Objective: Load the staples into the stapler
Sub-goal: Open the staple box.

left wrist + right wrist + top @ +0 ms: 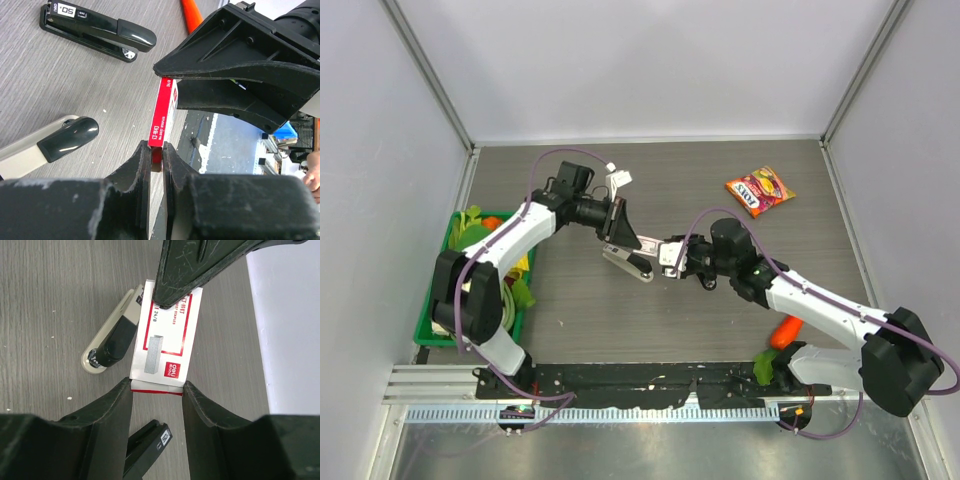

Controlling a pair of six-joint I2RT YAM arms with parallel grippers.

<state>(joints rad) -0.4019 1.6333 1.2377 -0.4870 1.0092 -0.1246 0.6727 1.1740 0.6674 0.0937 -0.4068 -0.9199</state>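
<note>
Right claw grips the staples box across its width, held clear above the bench. Left claw pinches the box's thin edge. Beneath lie a grey stapler and a black stapler. Farther off lies a snack packet.

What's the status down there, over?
Left gripper and right gripper: jaws shut on the staple box, held over the table. Grey stapler and black stapler lie below, untouched. Nothing in the way.

The staples box reads "STAPLES" and "deli"; the black stapler has a "50" label
</note>
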